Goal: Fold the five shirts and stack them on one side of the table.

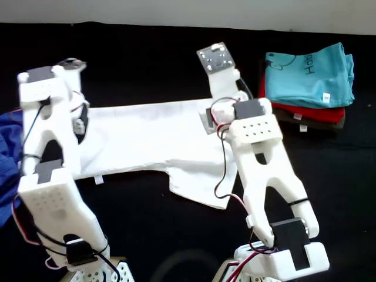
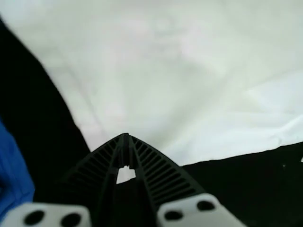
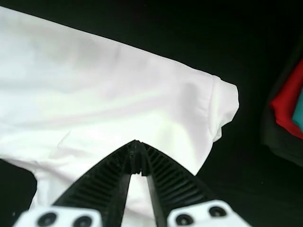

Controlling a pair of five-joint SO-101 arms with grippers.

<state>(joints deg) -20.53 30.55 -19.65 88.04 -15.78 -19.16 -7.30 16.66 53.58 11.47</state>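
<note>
A white shirt lies spread as a long strip across the middle of the black table, one sleeve trailing toward the front. My left gripper sits low at the shirt's left edge. In the left wrist view its fingers meet at the tips, shut on nothing just above the white cloth. My right gripper is at the shirt's right end, also shut but raised above the cloth, with its tips short of the shirt's corner.
At the back right stands a stack of folded shirts: teal on top, then red, then a dark one. A crumpled blue shirt lies at the left edge, beside the left arm.
</note>
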